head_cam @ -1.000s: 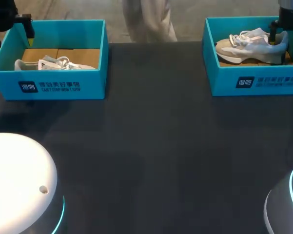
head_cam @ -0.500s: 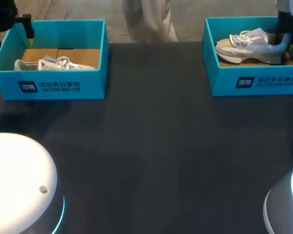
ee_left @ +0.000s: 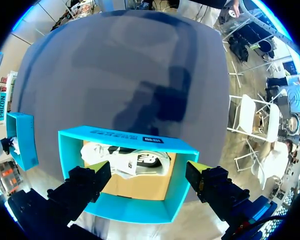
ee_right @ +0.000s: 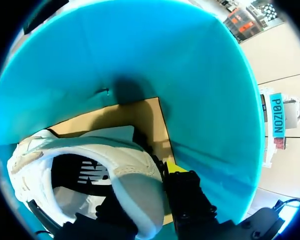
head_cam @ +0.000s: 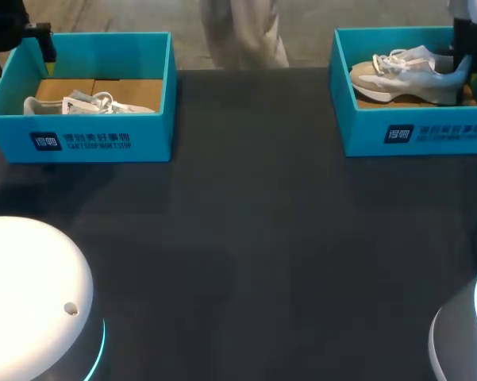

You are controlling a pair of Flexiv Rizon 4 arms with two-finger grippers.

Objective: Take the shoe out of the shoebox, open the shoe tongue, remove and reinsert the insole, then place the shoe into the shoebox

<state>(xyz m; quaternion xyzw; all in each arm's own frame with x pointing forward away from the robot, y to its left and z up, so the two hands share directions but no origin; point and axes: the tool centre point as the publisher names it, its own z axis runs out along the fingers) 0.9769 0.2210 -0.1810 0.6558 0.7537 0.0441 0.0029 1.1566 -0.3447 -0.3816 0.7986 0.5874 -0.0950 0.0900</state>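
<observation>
- Head view: on the dark tabletop [head_cam: 254, 238], the teal left shoebox [head_cam: 103, 141] holds the left shoe [head_cam: 87, 103] lying low. The right shoebox [head_cam: 428, 135] holds the right shoe [head_cam: 405, 75], with the right gripper [head_cam: 463, 67] at its heel.
- Left wrist view: the left gripper [ee_left: 147, 170] hangs spread wide above the left shoebox.
- Right wrist view: the right gripper pinches the right shoe's heel wall, inside the right shoebox.

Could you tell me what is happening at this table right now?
The right gripper grips the heel of the shoe inside the right shoebox, apparently about to lift it out. The left gripper hovers open above the left shoebox, where the other shoe lies untouched. Neither shoe is out of its box yet.
</observation>
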